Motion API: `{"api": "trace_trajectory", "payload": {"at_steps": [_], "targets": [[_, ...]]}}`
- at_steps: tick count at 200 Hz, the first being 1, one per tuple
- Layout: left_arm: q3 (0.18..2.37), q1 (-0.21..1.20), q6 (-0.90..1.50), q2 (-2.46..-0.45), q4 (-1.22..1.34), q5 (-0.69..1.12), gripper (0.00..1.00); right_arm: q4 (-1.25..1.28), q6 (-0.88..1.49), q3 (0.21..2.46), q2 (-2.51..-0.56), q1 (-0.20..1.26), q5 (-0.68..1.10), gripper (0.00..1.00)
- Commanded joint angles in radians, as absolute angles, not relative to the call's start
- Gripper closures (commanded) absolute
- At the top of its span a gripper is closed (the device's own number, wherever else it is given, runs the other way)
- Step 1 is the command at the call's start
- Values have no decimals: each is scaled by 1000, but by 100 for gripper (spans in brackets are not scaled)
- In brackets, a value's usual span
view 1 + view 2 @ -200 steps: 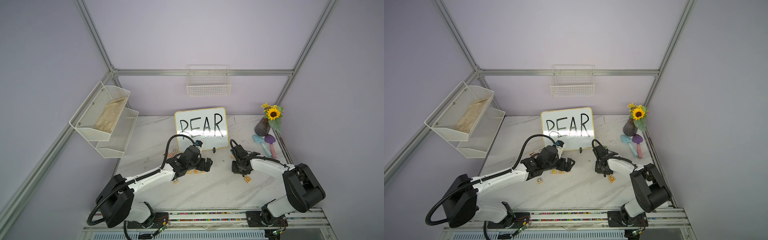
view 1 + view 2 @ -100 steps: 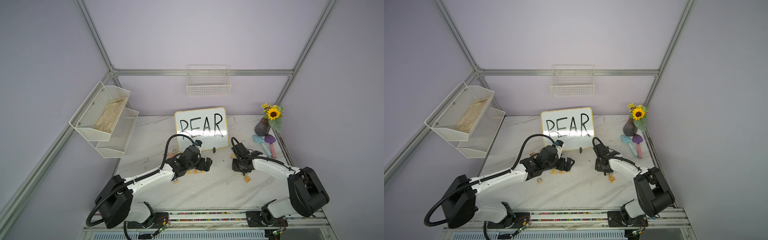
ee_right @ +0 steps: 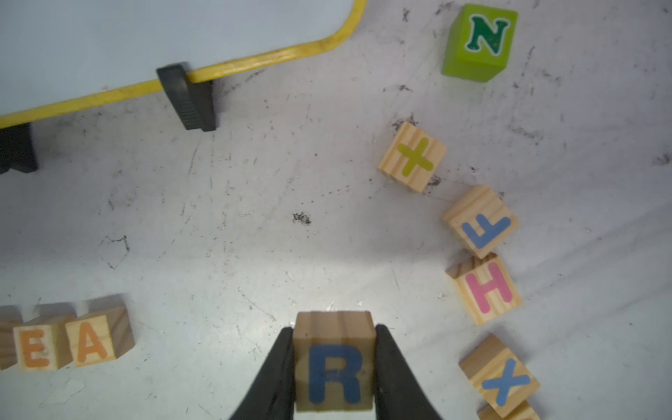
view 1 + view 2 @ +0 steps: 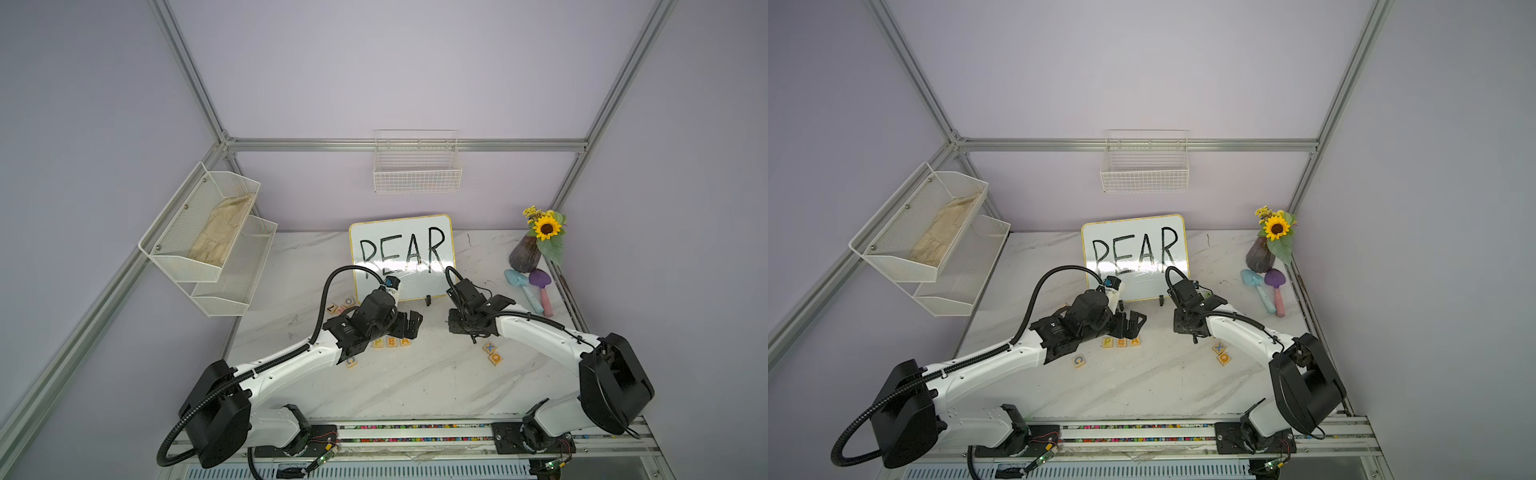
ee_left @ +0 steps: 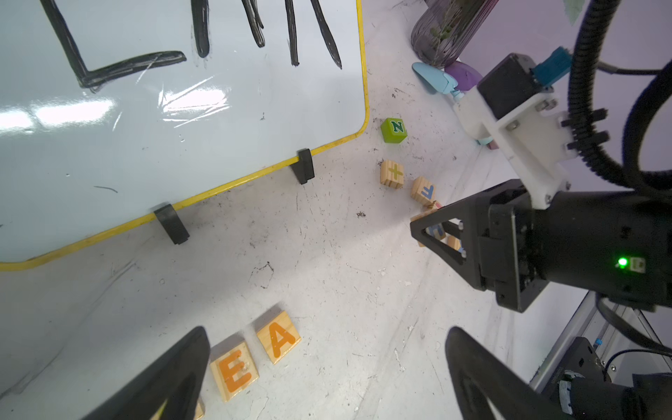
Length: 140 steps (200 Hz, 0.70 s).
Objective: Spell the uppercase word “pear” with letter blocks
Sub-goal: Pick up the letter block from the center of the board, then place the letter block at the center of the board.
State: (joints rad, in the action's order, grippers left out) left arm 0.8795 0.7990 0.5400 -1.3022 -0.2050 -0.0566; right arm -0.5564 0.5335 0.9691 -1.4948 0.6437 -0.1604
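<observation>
Right gripper (image 3: pixel 334 329) is clamped on the R block (image 3: pixel 334 367). One black finger (image 3: pixel 278 371) sits flat against each side of the cube, and the blue R faces the wrist camera. The jaws are only as far apart as the cube is wide. I honestly can't tell if the cube is sitting on the table (image 3: pixel 254 236) or lifted a hair off it.

The R is out to the right of the row, with a stretch of bare marble between it and the A block (image 3: pixel 92 342). On its other side are the H block (image 3: pixel 485 289) and X block (image 3: pixel 500 376), which are near it but not touching.

The row itself is the P block (image 4: pixel 1107 342), the E block (image 4: pixel 1121 342) and then the A. They're packed close together in front of the whiteboard (image 4: pixel 1133 249).

Left gripper (image 5: pixel 327 332) is spread wide with nothing in it. In both top views it hangs just on the whiteboard side of the row. From its own wrist view the E sits right beside one finger (image 5: pixel 174 367) and the A lies in the gap between the two. That finger is actually well above the E, not touching it.
</observation>
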Motion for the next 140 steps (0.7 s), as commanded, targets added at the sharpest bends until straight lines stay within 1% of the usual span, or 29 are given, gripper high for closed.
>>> {"api": "trace_trajectory", "payload": {"at_steps": [1, 49, 140], "targets": [[878, 802, 559, -1260, -201, -97, 0, -540, 561, 1000, -1549, 690, -181, 72], [855, 803, 563, -1214, -214, -161, 0, -493, 568, 1054, -1657, 769, -157, 72], [794, 799, 598, -1126, -273, -285, 0, -460, 569, 1136, -1816, 847, -122, 72]]}}
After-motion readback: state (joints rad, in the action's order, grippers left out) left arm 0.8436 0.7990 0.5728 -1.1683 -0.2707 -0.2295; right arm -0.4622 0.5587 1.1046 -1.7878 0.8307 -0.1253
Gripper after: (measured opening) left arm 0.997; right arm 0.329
